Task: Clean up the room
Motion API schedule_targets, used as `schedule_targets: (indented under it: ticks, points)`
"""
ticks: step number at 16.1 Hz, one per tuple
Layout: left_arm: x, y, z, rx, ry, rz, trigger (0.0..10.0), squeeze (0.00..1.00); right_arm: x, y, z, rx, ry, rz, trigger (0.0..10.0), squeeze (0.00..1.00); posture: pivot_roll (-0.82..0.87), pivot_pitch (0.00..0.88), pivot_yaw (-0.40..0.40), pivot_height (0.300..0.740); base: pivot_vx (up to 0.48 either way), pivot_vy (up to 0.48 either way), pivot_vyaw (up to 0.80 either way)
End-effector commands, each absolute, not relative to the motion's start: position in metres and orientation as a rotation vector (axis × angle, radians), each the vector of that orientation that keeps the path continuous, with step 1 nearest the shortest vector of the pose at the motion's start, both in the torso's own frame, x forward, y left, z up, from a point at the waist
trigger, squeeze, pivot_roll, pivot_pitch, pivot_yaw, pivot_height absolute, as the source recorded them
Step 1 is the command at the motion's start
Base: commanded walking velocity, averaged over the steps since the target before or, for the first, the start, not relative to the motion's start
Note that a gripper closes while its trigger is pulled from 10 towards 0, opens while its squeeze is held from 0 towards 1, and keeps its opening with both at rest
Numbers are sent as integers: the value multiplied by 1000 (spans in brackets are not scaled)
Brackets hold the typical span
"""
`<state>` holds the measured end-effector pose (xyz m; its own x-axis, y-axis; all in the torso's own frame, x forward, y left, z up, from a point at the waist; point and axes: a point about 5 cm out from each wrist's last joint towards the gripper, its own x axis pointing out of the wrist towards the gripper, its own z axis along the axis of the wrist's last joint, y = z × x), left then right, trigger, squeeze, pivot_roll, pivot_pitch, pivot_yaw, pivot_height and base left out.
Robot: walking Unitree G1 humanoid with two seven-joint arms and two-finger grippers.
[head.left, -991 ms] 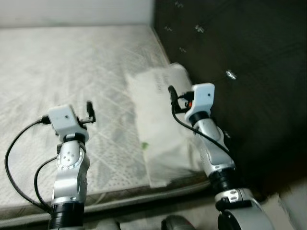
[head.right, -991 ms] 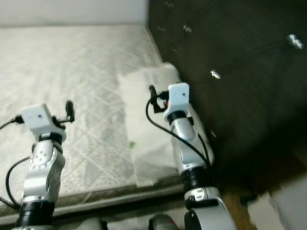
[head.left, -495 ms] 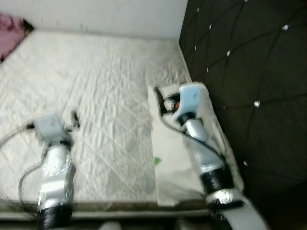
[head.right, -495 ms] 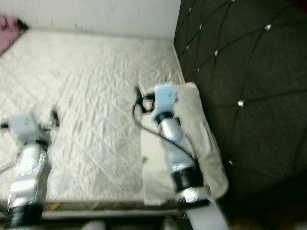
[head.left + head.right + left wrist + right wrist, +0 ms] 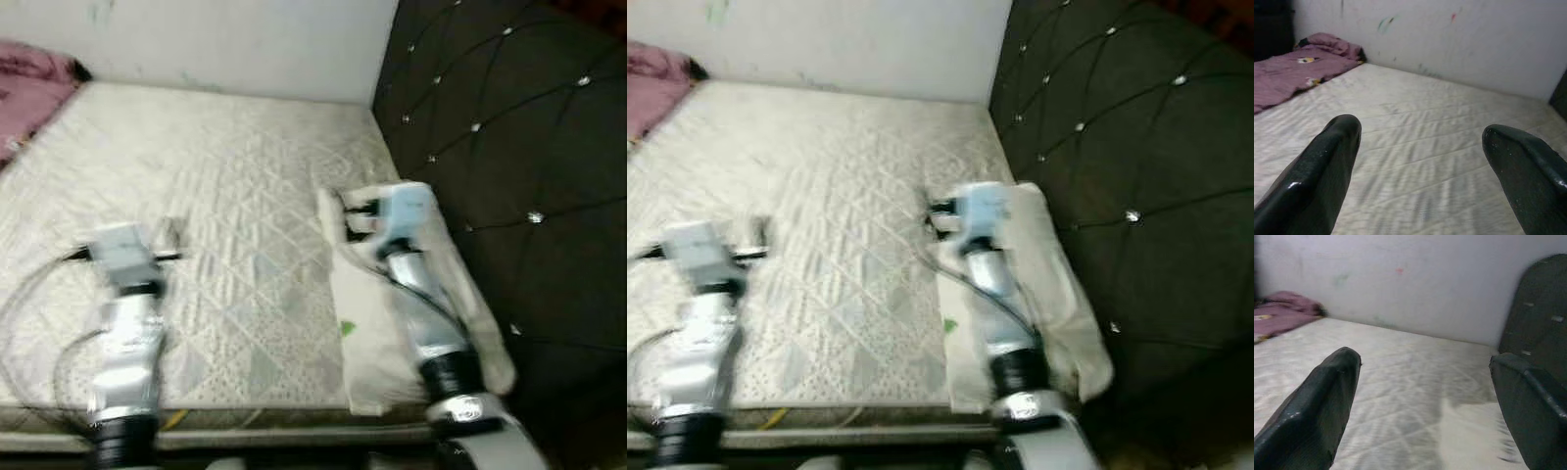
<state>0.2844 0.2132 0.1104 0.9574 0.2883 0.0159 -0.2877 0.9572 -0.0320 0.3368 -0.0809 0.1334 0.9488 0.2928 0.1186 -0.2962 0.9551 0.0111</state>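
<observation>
Pink blanket (image 5: pixel 29 83) now shows at the upper left of the frame, bunched on the bed (image 5: pixel 196 196), because the head camera swung left. It looks like something to tidy. A white pillow (image 5: pixel 392 313) lies lower right by the headboard (image 5: pixel 509 147). Left hand (image 5: pixel 1420 147) and right hand (image 5: pixel 1425 382) both hover spread apart, holding nothing
</observation>
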Motion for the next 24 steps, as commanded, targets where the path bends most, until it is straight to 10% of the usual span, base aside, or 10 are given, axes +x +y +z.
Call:
schedule_targets:
  ticks: [1,24]
  points:
    - [288,201,113,-52,-25,261,10000,0,340,-95,135,20,-117,268,10000,0,-8,0,-46,740,0,480,0]
    - [290,197,116,-110,-54,241,10000,0,341,-90,128,-3,-69,310,10000,0,-16,0,-48,740,0,479,-144]
